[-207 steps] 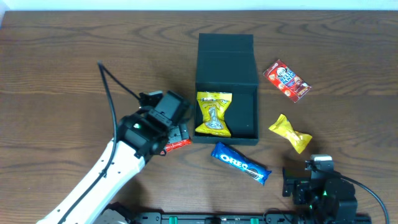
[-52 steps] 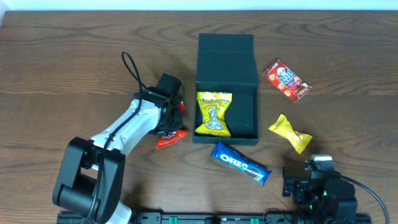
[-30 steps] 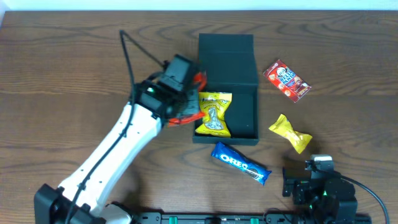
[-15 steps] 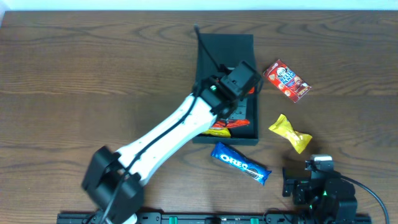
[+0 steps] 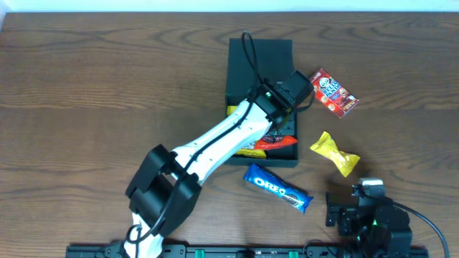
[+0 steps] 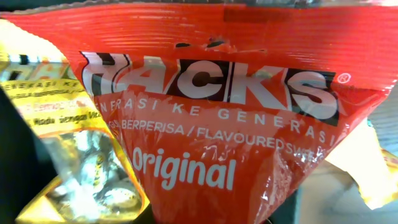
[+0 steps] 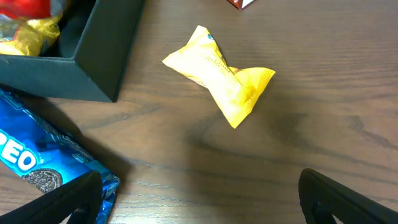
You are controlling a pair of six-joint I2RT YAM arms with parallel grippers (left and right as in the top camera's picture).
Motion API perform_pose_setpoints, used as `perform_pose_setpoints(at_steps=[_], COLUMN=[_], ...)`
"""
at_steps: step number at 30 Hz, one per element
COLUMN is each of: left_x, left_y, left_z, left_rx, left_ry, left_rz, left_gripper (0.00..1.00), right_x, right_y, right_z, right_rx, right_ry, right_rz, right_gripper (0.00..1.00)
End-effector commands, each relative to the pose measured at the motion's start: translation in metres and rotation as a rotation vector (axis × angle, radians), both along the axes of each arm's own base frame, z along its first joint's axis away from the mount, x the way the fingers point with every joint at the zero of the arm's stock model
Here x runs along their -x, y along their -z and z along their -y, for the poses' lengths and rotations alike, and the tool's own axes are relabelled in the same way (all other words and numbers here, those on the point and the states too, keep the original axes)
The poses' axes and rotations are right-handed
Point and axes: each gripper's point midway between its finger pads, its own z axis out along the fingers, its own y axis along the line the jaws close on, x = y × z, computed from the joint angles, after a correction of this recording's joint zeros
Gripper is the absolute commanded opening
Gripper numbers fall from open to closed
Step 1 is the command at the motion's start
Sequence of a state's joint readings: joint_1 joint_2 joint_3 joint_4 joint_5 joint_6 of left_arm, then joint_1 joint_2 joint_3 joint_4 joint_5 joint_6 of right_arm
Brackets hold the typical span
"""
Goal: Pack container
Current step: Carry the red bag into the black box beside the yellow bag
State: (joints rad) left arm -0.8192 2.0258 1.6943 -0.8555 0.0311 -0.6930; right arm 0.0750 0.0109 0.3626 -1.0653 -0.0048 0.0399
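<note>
The fingers of your left gripper (image 5: 290,93) have the red Hacks packet (image 6: 211,143) between them. The container (image 5: 259,57) lies straight beneath, long axis running away from you, with the yellow packet (image 6: 74,174) inside. Your right gripper (image 7: 200,196) sits wide open, well apart.

L arm (image 5: 222,136) outstretched; R gripper (image 7: 199,205) spread wide

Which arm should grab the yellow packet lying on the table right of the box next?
Right. The right claw sits open just short of the yellow packet, while the left claw hangs over the container with the red Hacks packet.
</note>
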Motion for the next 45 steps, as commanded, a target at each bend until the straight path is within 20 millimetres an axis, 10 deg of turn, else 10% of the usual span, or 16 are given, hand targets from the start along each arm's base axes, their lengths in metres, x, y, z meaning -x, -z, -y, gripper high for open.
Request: perform_pose_setpoints(at_steps=[1,20,26,45], left_x=[-0.005,-0.011,-0.014,-0.025], left_y=[-0.003,0.026,0.026,-0.015], left_z=[0.007,0.010,0.007,-0.002], left_rx=[0.022,-0.014,-0.032,-0.103], left_ry=[-0.016,-0.019,-0.026,0.008], left_rz=[0.008,-0.005,0.014,0.078], left_gripper=[0.17,0.18,0.53,0.86], right_x=[0.001,0.001,0.001,0.001], right_y=[0.003,0.003,0.003,0.003], right_z=[0.002,0.002,0.002,0.002], right_rx=[0.007,0.007,0.007,0.007], right_ry=[0.006,0.006,0.006,0.006], right_rz=[-0.008,-0.008,-0.008,-0.008], right_gripper=[0.99,0.99,0.99,0.99])
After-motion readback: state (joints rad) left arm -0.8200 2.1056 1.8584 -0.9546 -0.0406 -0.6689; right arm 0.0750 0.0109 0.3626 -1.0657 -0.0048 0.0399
